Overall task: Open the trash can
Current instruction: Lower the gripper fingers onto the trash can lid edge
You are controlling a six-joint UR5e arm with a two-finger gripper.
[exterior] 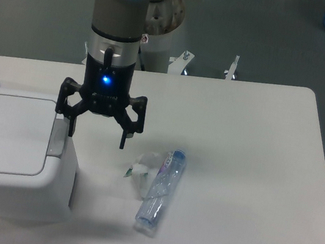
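The trash can (11, 157) sits at the worktop's (240, 140) front left corner, lid down, its grey push tab (56, 138) facing right. My claw (96, 136) hangs just above that tab, fingers spread, gripping nothing. A crushed plastic bottle (161, 190) lies nearer the front edge.

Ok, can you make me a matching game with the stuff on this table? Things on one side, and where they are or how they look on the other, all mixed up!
Things:
1. trash can
2. gripper
3. plastic bottle
4. grey push tab

Descriptions:
A. lying flat on its side in the middle of the table
B. open, hanging above the table
C. big, white, lid shut, at the left
D. on the lid's right edge, next to one black finger

Pairs: 1-C, 2-B, 3-A, 4-D
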